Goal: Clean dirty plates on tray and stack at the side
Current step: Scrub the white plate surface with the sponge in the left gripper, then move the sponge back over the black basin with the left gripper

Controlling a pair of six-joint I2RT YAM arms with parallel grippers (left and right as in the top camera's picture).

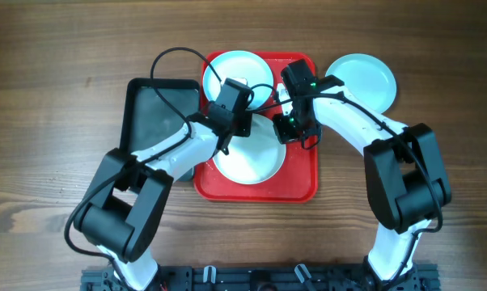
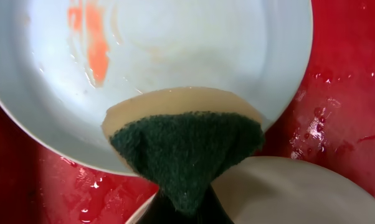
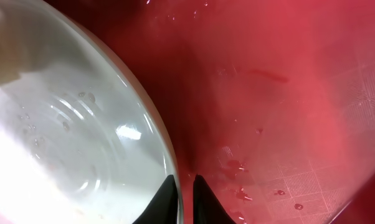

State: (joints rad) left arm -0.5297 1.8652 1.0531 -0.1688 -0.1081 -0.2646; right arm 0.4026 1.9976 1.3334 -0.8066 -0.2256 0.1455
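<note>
Green sponge (image 2: 184,149), pinched by the left claw (image 2: 182,213), is at the near white plate on the red tray (image 2: 343,93); right claw (image 3: 185,193) pinches the rim of the same plate (image 3: 69,143). Mid-scrub; next, sweep across the near plate.

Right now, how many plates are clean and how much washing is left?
The far-right plate sits on the table beside the red tray, so it looks done. In hand: the left gripper holds a sponge over the near white plate, while the right gripper pinches a plate rim. Left: finishing that one, probably the smeared plate too, then stacking.
</note>
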